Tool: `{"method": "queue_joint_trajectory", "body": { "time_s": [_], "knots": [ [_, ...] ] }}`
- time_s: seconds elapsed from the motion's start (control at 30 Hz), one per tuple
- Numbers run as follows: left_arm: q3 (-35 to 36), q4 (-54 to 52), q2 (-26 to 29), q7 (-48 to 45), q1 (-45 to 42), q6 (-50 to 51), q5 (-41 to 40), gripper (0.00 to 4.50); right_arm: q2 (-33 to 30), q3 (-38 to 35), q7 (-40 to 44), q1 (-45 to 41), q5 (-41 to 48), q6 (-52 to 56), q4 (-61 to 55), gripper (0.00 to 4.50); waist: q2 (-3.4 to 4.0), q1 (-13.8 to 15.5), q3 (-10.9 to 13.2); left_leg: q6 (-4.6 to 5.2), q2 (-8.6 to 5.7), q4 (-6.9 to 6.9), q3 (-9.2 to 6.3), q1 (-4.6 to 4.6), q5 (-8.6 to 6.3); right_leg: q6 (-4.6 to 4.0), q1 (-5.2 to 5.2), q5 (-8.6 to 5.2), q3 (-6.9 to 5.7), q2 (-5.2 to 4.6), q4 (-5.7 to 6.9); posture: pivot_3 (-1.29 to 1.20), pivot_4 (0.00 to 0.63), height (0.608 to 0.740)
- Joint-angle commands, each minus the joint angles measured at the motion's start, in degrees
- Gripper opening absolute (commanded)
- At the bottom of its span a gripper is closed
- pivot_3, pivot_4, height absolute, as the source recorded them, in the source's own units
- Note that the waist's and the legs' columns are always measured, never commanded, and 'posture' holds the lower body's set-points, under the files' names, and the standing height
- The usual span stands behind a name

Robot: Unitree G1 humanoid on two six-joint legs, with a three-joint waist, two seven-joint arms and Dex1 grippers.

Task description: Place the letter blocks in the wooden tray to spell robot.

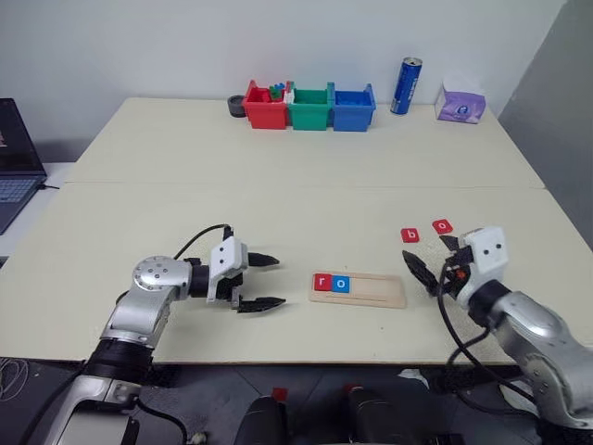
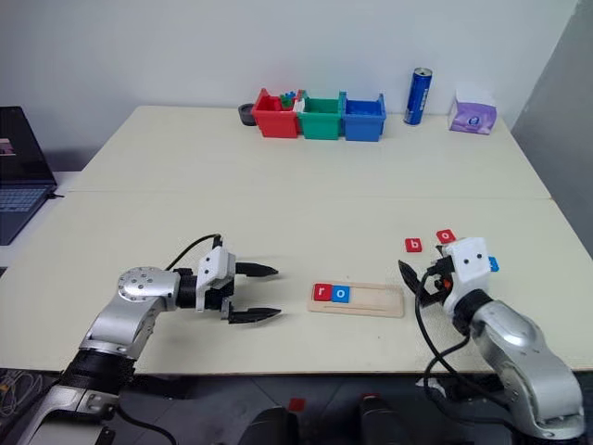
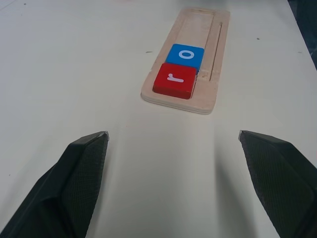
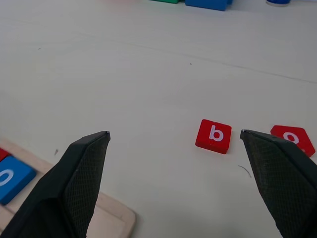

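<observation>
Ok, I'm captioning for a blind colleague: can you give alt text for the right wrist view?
A red b block lies on a pale table between the right hand's two open black fingers, and a red o block is partly behind the right finger. A corner of the wooden tray holds a blue o block.

A white "r" is showing on the red tile (image 3: 174, 80) and "o" on the blue tile (image 3: 184, 55) ahead of the left gripper (image 3: 173, 144); "b" on a red tile (image 4: 213, 135) and "o" on another red tile (image 4: 292, 139) are lying ahead of the right gripper (image 4: 175, 136).
</observation>
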Motion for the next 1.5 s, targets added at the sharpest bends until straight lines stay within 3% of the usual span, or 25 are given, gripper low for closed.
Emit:
{"method": "queue_joint_trajectory", "body": {
  "time_s": [0.03,0.73,0.83,1.07,1.27,1.4,1.5],
  "knots": [
    [2.36,-4.46,0.88,0.38,1.56,1.08,-3.0,4.46,3.83,0.27,-4.48,-4.39,-2.73,-0.02,4.58,4.5,0.01,-0.01,0.0,0.0,0.01,0.0,0.0,0.0,0.0,-0.01,-0.01,0.01,0.0,-0.03,0.01,0.0,0.15,0.74],
    [4.1,-5.07,2.62,-0.25,7.44,-3.49,-3.24,4.46,10.79,1.02,-5.79,-17.62,-12.62,-7.91,32.17,4.5,0.04,-0.14,0.02,0.01,-0.02,-0.03,0.06,-0.01,0.0,-0.25,-0.05,0.15,-0.04,-0.18,0.0,0.0,0.15,0.74],
    [3.69,-5.25,2.59,-0.24,7.14,-3.49,-2.9,4.5,10.54,0.86,-6.09,-18.52,-13.56,-7.86,33.68,3.89,0.04,-0.16,0.02,0.01,-0.02,-0.03,0.05,0.0,0.0,-0.26,-0.05,0.16,-0.04,-0.18,0.0,0.0,0.15,0.74],
    [2.62,-6.01,2.78,-0.53,7.05,-3.19,-2.21,4.5,10.45,-0.61,-6.75,-19.63,-13.58,-6.87,34.88,1.45,0.05,-0.1,0.02,0.01,-0.03,-0.03,0.06,-0.01,0.0,-0.27,-0.05,0.16,-0.05,-0.18,0.0,0.0,0.15,0.74],
    [1.93,-7.59,2.63,-0.11,7.24,-2.16,-2.42,4.5,7.48,-1.1,-3.95,-15.64,-12.44,-2.62,22.73,1.46,0.09,-0.01,0.05,0.01,-0.03,-0.04,0.04,-0.03,0.0,-0.26,-0.05,0.16,-0.05,-0.2,0.0,0.0,0.15,0.74],
    [1.37,-8.82,2.13,0.4,7.11,-1.24,-2.57,4.5,5.79,-2.46,-3.69,-4.1,-11.36,3.63,3.83,1.46,0.1,0.15,0.04,0.01,-0.02,-0.06,-0.08,-0.22,-0.01,-0.26,-0.13,0.15,-0.04,-0.22,-0.02,0.0,0.15,0.74],
    [0.58,-8.99,1.7,0.58,6.72,-1.56,-2.14,4.5,8.29,-3.08,-6.05,5.22,-10.82,7.55,-7.41,1.46,0.1,0.05,0.04,0.01,0.01,-0.06,-0.17,-0.37,-0.01,-0.26,-0.24,0.13,-0.08,-0.22,-0.02,0.0,0.15,0.74]
  ]
}}
